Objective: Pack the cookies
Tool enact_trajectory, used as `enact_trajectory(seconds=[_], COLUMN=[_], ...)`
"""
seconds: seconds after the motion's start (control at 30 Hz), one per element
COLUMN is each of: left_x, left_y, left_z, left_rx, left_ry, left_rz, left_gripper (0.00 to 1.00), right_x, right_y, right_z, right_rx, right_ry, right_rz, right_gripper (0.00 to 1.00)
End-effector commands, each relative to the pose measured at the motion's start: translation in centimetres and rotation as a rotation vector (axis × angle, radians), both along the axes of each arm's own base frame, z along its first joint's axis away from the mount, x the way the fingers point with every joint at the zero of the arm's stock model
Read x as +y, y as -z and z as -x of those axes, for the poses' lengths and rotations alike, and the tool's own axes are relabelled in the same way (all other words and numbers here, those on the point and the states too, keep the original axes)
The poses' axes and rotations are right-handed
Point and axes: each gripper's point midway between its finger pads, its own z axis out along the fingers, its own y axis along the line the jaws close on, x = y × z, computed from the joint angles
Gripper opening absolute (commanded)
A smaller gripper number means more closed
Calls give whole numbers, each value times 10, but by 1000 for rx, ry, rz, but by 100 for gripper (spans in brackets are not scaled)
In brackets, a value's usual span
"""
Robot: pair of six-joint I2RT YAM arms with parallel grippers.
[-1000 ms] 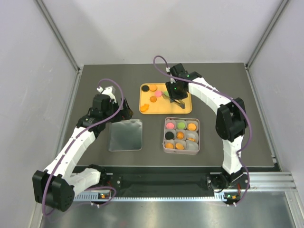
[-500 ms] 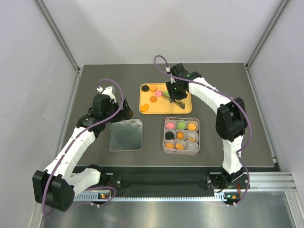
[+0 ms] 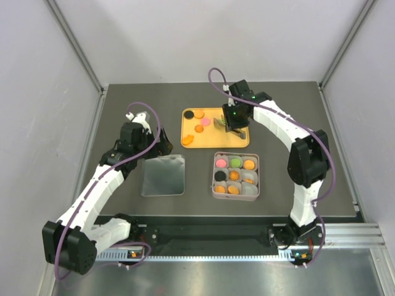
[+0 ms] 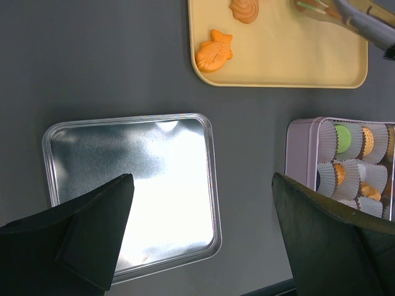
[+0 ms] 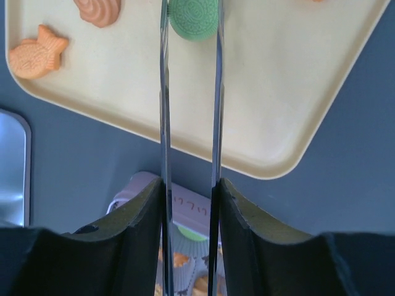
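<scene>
Cookies lie on the yellow tray point(image 3: 241, 139): a black one point(image 3: 188, 114), orange ones point(image 3: 199, 114), a pink one point(image 3: 205, 121) and a fish-shaped one point(image 3: 187, 140). More fill paper cups in the square tin point(image 3: 235, 193). My right gripper point(image 5: 190, 191) is shut on metal tongs point(image 5: 164, 123). The tong tips clasp a green cookie point(image 5: 193, 18) over the tray point(image 5: 296, 92). In the overhead view the right gripper point(image 3: 233, 120) hangs over the tray's right half. My left gripper point(image 4: 200, 240) stands open and holds nothing, above the tin's lid point(image 4: 133, 191).
The silver lid point(image 3: 163, 175) lies flat on the dark table, left of the tin. The fish cookie point(image 4: 213, 52) sits at the tray's near left corner. Grey walls close in on both sides and the back.
The right arm has shifted slightly right and toward the back over the tray, and its jaws have squeezed the tongs narrower. The left arm has not moved.
</scene>
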Motion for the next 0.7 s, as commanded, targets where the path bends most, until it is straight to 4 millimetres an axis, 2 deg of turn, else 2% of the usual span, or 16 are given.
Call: enact_trajectory(seconds=[0.0,0.27,0.33,0.37,0.4,0.47,0.5,0.57,0.6,0.63,0.67], left_x=[0,-1,-1,-1,-1,-2,-1,-1,-1,-1,-2], left_y=[-7,-8,-7,-7,-7,-8,-7,-9,-8,-8,-10], left_z=[-3,-3,-3,-3,-3,-3,-3,-3,-3,-3,-3], left_rx=[-30,-33,-31,-29,-29,-31,-30,-34,-33,-33,-37], left_ry=[3,7,7,8,10,11,11,9,11,11,12], left_rz=[4,8,7,7,7,10,9,10,10,10,12], left_gripper=[98,98,98,98,98,98,98,98,98,98,98], right_x=[-5,-17,-21,-23,-25,-31,-34,-40,-45,-48,-56], right_y=[-56,-73,-83,-83,-94,-95,-104,-100,-109,-110,-101], right_z=[1,24,33,39,45,57,66,85,95,102,116], right_rx=[-122,-132,-142,-136,-155,-139,-151,-116,-134,-133,-96], right_ry=[12,15,16,12,10,13,16,7,13,13,14], right_rz=[-77,-88,-91,-91,-104,-100,-113,-108,-121,-120,-98], right_gripper=[37,37,37,37,37,37,37,37,37,37,37])
